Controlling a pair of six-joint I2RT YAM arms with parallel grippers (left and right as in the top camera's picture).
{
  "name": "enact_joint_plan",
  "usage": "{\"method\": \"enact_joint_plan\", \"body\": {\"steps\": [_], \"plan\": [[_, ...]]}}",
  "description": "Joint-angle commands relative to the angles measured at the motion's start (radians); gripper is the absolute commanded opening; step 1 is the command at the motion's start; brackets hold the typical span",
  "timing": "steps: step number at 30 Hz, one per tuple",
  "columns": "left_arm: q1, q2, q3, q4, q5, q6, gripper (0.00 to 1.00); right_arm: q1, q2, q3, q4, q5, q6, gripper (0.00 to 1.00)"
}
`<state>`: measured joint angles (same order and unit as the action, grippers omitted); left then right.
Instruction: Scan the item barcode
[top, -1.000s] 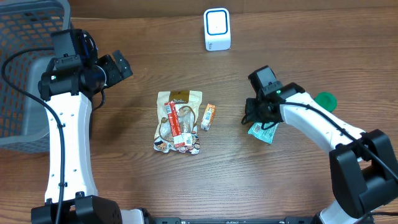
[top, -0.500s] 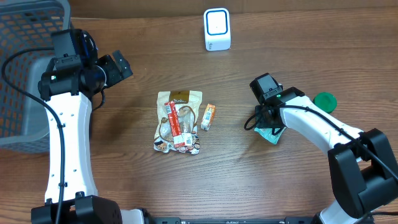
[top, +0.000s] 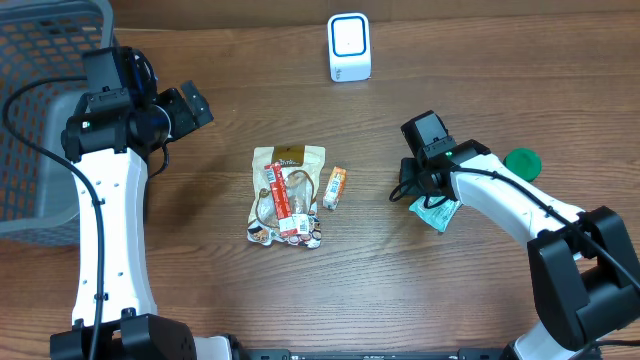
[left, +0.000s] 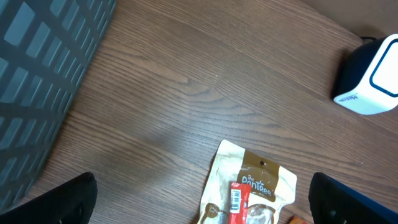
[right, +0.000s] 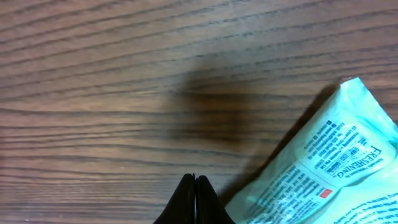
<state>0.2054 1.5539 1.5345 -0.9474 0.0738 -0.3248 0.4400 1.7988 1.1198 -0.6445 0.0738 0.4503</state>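
The right hand (right: 194, 190) is fully closed on nothing, its tips just beside the teal packet (right: 323, 168), which lies flat on the worktop (right: 93, 74). The packet looks light, soft and slippery (probably thin film), so I would pinch one edge. Its long axis slants up to the right in the wrist view. Farther off is the scanner (top: 349, 47), and the left hand (top: 190, 108) is wide open and empty.

light: even, bright | shadows: soft | wrist views: slightly blurred

You have on the counter: one scanner (top: 349, 46), one basket (top: 50, 50), one snack pouch (top: 287, 195), one orange packet (top: 335, 187), one teal sachet (top: 440, 214), one green lid (top: 522, 162).
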Motion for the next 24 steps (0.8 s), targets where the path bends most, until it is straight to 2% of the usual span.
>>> {"method": "enact_joint_plan", "body": {"steps": [1,7,11,17,24], "plan": [[0.004,-0.023,0.012,0.002,-0.003,0.015,1.0,-0.002,-0.003,-0.005,-0.004,-0.016,0.029,0.04],[0.004,-0.023,0.012,0.002,-0.003,0.015,1.0,-0.003,-0.003,-0.033,-0.048,-0.011,0.016,0.05],[0.004,-0.023,0.012,0.002,-0.003,0.015,1.0,-0.003,-0.003,-0.04,-0.12,0.068,0.005,0.05],[0.004,-0.023,0.012,0.002,-0.003,0.015,1.0,-0.003,-0.003,-0.04,-0.206,0.083,-0.145,0.06],[0.004,-0.023,0.012,0.002,-0.003,0.015,1.0,-0.003,-0.003,-0.04,-0.203,0.161,-0.144,0.08]]}}
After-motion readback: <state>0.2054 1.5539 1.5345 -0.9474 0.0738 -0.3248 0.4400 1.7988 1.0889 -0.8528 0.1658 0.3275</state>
